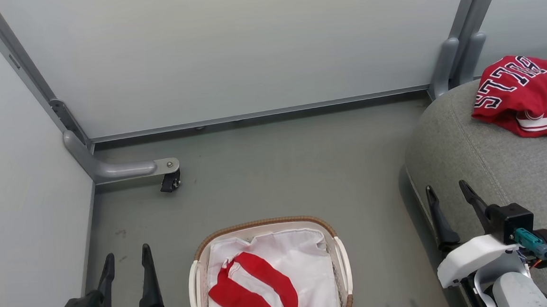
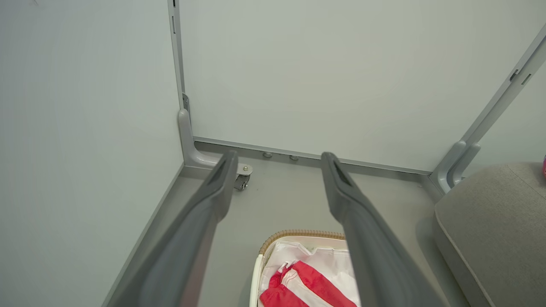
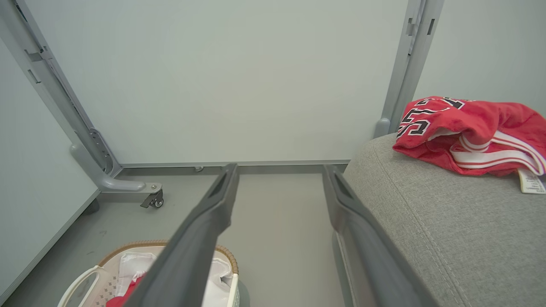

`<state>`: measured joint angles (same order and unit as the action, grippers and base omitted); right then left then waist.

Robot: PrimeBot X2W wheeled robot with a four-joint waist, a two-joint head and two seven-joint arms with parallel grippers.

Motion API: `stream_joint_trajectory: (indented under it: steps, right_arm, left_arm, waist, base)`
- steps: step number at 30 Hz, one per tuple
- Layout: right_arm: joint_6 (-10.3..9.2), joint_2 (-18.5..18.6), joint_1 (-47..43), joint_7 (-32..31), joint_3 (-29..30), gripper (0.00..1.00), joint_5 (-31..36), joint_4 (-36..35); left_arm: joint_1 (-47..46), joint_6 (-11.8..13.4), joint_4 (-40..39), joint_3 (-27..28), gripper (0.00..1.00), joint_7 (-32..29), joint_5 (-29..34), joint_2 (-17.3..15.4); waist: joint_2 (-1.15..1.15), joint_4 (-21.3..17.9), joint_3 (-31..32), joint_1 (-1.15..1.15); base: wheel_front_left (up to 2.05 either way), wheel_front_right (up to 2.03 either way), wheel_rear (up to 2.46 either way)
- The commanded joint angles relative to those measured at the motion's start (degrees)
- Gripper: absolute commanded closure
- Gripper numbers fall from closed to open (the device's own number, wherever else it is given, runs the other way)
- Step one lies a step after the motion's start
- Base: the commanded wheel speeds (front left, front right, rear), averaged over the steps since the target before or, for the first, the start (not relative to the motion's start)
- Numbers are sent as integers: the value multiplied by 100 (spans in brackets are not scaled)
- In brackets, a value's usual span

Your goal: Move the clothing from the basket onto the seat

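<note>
At 7 o'clock in the head view the left gripper (image 1: 127, 252) hangs above the floor (image 1: 279, 172), jaws spread wide and holding nothing. At 6 o'clock the basket (image 1: 268, 222) sits on the floor with one red-and-white garment (image 1: 258, 287) crumpled on a loose white garment (image 1: 304, 261). At 4 o'clock the right gripper (image 1: 446, 186) is likewise wide open and empty, just beside the edge of the seat (image 1: 468, 151) at 3 o'clock. The lettered red garment (image 1: 516, 91) lies on that seat at 2 o'clock. One piece looks delivered, so the second pickup seems the step in hand. Next, I judge, a gripper must drop into the basket and pinch red cloth.
</note>
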<state>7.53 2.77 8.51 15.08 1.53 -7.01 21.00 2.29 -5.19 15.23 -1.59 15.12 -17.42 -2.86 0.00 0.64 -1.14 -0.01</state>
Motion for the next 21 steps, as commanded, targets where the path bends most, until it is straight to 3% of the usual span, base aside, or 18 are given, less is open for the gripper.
stream_joint_trajectory:
  steps: [1,21]
  right_arm:
    - [-8,23,-51,14,10,0,57,1]
    - [-8,23,-37,14,-34,0,20,58]
  left_arm:
    - [31,28,19,7,0,5,38,-6]
    - [-82,-25,118,-36,0,5,122,-6]
  waist:
    - [0,1,5,1]
    - [0,11,2,1]
  base:
    - [0,0,0]
    - [0,0,0]
